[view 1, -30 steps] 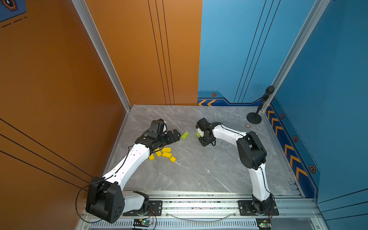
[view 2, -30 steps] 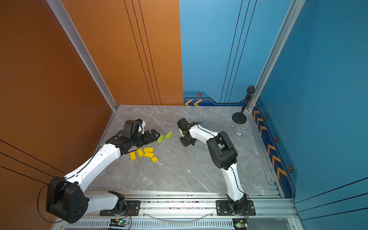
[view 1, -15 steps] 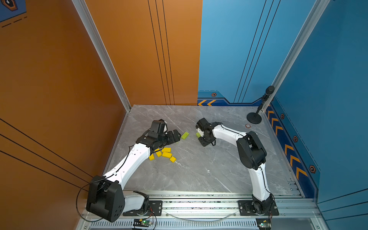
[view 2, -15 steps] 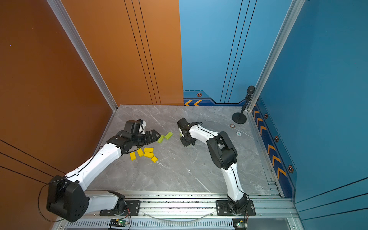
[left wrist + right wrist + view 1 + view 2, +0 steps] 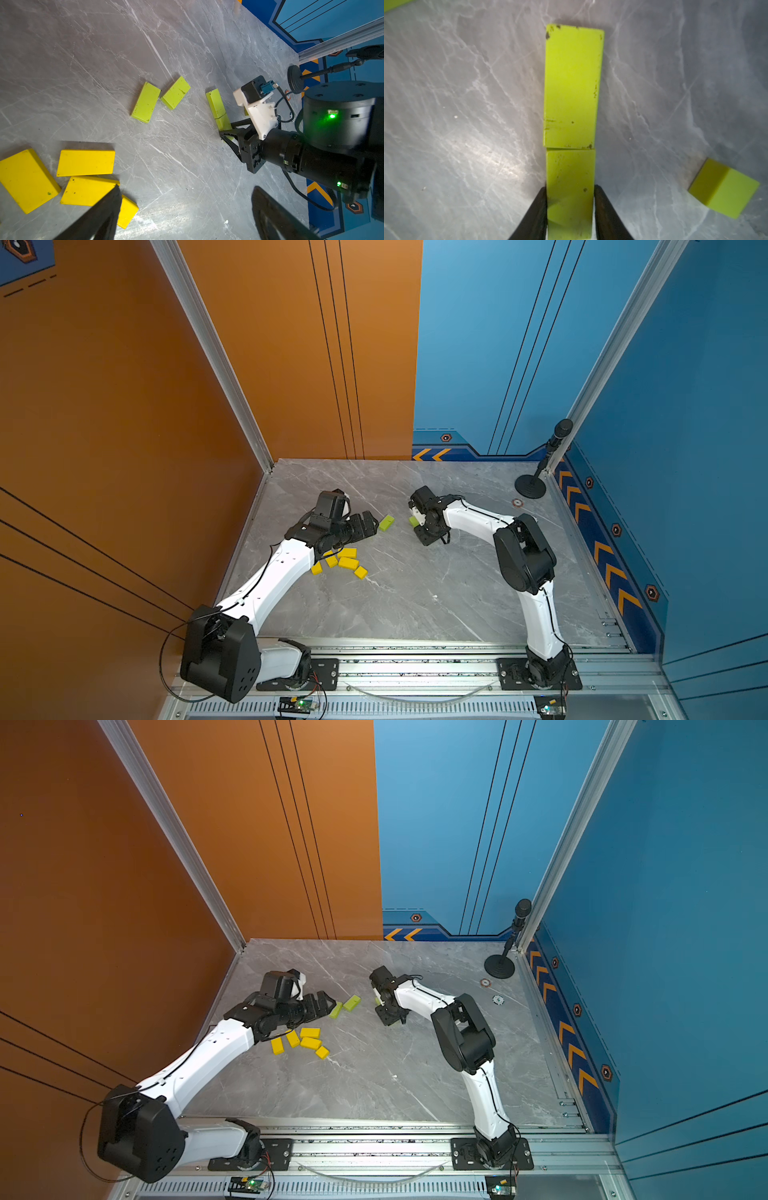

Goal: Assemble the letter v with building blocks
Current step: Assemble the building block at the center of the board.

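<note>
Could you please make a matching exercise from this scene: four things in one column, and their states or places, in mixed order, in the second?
1. left gripper
2. right gripper
3. yellow blocks
4. microphone stand

a. stands in the far right corner
b. shut on a green block
c. open, holding nothing
d. lie in a loose cluster

Pairs: 1-c, 2-b, 3-d, 4-a

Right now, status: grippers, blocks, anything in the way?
Right gripper shut on green block, end to end with second green block. Left gripper open, empty, by yellow blocks. Green cube loose beside the pair, not touching.
</note>
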Action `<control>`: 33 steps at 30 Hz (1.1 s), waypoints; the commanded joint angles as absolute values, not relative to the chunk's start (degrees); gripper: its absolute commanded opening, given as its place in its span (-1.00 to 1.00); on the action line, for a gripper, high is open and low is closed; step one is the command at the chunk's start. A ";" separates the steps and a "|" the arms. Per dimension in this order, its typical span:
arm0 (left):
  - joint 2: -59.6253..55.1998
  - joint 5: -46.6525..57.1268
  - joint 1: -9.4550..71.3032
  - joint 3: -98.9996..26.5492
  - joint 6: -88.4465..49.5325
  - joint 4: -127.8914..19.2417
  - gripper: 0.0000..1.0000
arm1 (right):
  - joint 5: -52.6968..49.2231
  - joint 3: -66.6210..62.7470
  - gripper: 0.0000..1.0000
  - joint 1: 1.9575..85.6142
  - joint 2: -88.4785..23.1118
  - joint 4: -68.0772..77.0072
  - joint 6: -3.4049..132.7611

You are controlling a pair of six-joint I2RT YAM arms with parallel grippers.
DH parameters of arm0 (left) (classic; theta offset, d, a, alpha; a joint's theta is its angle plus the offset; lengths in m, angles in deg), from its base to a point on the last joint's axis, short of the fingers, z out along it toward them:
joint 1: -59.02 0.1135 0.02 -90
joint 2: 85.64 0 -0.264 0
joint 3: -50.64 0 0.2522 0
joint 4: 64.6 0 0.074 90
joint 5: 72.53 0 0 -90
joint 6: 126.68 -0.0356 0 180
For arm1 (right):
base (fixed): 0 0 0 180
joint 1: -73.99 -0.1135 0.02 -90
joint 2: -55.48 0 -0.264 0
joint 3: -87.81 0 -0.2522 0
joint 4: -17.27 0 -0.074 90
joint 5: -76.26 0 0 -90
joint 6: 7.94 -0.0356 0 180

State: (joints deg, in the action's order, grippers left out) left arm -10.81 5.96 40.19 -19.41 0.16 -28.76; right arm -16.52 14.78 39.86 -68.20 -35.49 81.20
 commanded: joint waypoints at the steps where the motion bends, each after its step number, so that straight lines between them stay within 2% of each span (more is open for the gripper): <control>1: -10.18 6.83 39.78 -20.76 -0.63 -27.64 0.95 | -17.66 15.26 -0.26 39.73 -70.42 -37.87 81.44; 33: -9.78 6.61 39.73 -20.60 -0.55 -27.64 0.95 | -18.30 15.76 -0.26 39.62 -70.44 -37.92 81.27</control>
